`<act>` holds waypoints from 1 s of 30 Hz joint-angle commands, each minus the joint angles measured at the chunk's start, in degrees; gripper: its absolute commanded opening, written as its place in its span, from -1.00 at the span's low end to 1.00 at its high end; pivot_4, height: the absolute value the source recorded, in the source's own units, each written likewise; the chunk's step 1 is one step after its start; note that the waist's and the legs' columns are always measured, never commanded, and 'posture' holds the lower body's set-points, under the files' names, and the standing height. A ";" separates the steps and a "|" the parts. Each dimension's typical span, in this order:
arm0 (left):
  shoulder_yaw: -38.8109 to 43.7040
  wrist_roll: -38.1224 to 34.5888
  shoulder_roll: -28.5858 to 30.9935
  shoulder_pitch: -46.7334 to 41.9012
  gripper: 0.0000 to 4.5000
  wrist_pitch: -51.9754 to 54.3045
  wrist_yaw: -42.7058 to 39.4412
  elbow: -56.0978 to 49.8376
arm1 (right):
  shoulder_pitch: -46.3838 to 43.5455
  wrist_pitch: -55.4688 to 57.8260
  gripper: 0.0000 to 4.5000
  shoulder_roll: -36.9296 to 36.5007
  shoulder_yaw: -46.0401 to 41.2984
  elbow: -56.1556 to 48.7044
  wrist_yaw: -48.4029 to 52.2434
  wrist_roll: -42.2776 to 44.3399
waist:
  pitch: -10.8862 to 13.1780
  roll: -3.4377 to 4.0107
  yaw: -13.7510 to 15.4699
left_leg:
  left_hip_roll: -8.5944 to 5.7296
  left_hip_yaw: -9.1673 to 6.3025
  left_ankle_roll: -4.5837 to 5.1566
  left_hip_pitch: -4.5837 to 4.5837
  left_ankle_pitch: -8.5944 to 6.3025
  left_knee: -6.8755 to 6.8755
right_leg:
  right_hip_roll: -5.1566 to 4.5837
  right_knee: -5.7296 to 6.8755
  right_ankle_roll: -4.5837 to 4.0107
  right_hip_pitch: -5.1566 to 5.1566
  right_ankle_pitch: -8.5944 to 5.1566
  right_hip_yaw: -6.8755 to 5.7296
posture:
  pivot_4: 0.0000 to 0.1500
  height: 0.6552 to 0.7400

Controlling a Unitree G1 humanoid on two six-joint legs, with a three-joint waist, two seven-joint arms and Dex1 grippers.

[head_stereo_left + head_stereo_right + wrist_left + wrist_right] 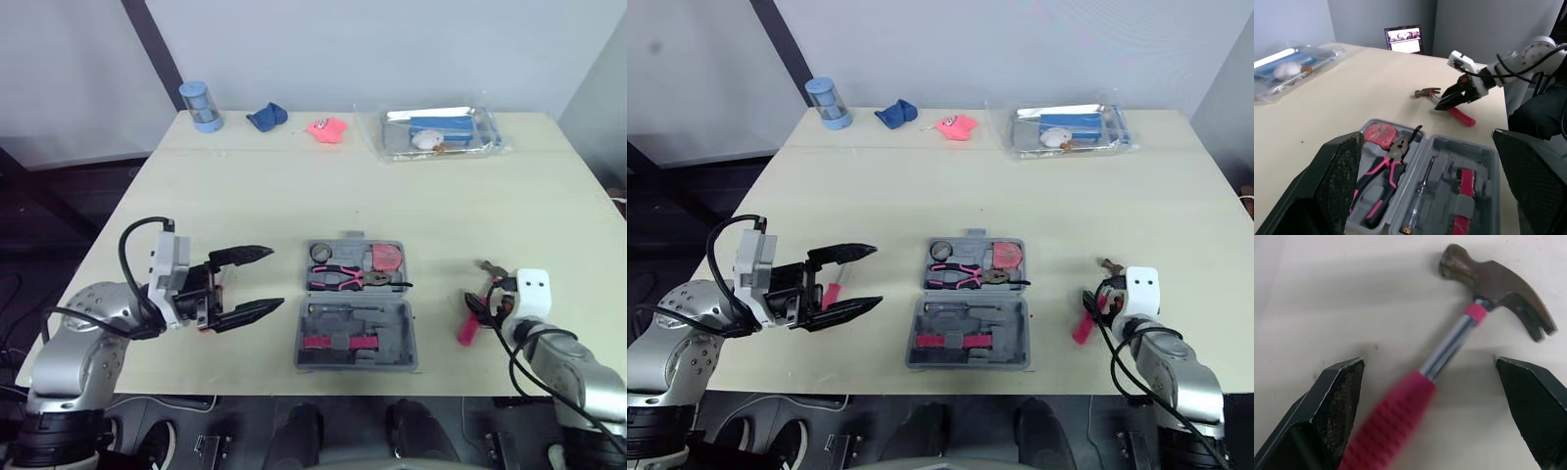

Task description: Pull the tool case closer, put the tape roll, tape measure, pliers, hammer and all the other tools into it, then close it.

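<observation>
The grey tool case (410,333) lies open near the table's front edge. In it are pink-handled pliers (342,278), a pink tape measure (384,258), a small ring-shaped roll (319,253) and a screwdriver. My left gripper (259,283) is open just left of the case, over a small red-handled tool (831,292). To the right of the case the pink-handled hammer (469,327) lies on the table. My right gripper (1427,363) hangs open over it, with the hammer's shaft (1449,350) between its fingers, which are clear of it.
Along the far edge stand a blue cylinder (201,106), a blue object (266,117), a pink object (327,129) and a clear packet of items (438,132). A lit laptop screen (1404,40) shows beyond the table's right side.
</observation>
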 commanded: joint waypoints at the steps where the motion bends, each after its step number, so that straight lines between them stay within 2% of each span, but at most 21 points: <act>1: 0.13 -0.78 0.27 -0.89 0.97 0.21 0.27 -1.68 | -1.73 -0.73 1.00 0.68 -0.86 0.47 -2.15 -0.78 | 0.00 0.01 0.02 | 0.00 0.01 0.00 -0.01 0.00 0.00 | 0.00 -0.01 0.00 -0.01 0.00 0.00 | 1.00 1.00; 4: -0.16 -0.63 0.20 -1.39 1.00 0.29 0.28 -1.55 | -2.67 -1.33 0.62 1.27 -0.82 2.30 -3.57 -1.65 | 0.00 0.00 0.03 | 0.00 0.00 0.00 -0.06 0.00 -0.02 | 0.00 -0.02 0.00 -0.06 0.00 0.00 | 1.00 1.00; 8: -0.41 -0.53 0.03 -1.59 1.00 0.21 0.31 -1.49 | -2.62 -2.27 -0.31 1.50 -1.24 3.17 -4.76 -2.48 | 0.00 0.01 -0.11 | 0.00 0.00 0.00 -0.04 0.00 -0.02 | 0.00 0.00 0.00 -0.06 0.00 0.00 | 1.00 1.00; 10: -0.56 -0.57 0.00 -1.58 1.00 0.16 0.40 -1.51 | -2.52 -2.48 -0.63 1.58 -1.42 3.19 -4.91 -2.45 | 0.00 0.01 -0.12 | 0.00 0.01 0.00 -0.04 0.00 -0.03 | 0.01 0.00 0.00 -0.06 0.00 0.01 | 1.00 1.00; 11: -0.64 -0.60 -0.02 -1.55 1.00 0.18 0.46 -1.58 | -2.39 -2.43 -0.90 1.50 -1.40 3.07 -4.79 -2.36 | 0.00 0.01 -0.10 | 0.00 0.01 0.00 -0.04 0.00 -0.03 | 0.01 0.01 0.00 -0.06 0.00 0.01 | 1.00 1.00; 12: -0.68 -0.66 -0.03 -1.52 1.00 0.23 0.47 -1.64 | -2.10 -2.25 -0.98 1.31 -1.21 2.69 -4.50 -2.29 | -0.01 -0.01 -0.05 | 0.00 0.01 0.00 -0.04 0.00 -0.03 | 0.01 0.01 0.00 -0.06 0.00 0.01 | 1.00 1.00; 16: -0.74 -0.86 0.03 -1.23 1.00 0.34 0.45 -1.99 | -0.43 -0.48 -0.98 0.91 -0.62 -0.10 -3.05 -1.24 | -0.01 -0.01 0.06 | 0.00 0.00 0.00 -0.04 0.00 -0.03 | 0.01 0.00 0.00 -0.06 0.00 0.01 | 1.00 1.00; 23: 0.24 -1.83 0.93 -0.10 1.00 0.87 -0.72 -2.87 | 7.24 6.87 -0.98 -1.57 2.37 -12.14 2.27 3.33 | 0.00 0.01 0.03 | 0.01 0.00 0.00 -0.05 0.00 -0.06 | 0.00 -0.01 -0.01 -0.07 -0.01 0.01 | 1.00 1.00; 30: 0.32 -2.63 1.59 0.66 1.00 1.00 -1.94 -3.94 | 13.94 10.74 -0.98 -0.97 3.87 -19.80 2.40 5.01 | 0.00 -0.01 0.06 | 0.03 0.00 0.00 -0.04 0.00 -0.07 | 0.02 -0.02 -0.01 -0.07 -0.01 0.00 | 1.00 1.00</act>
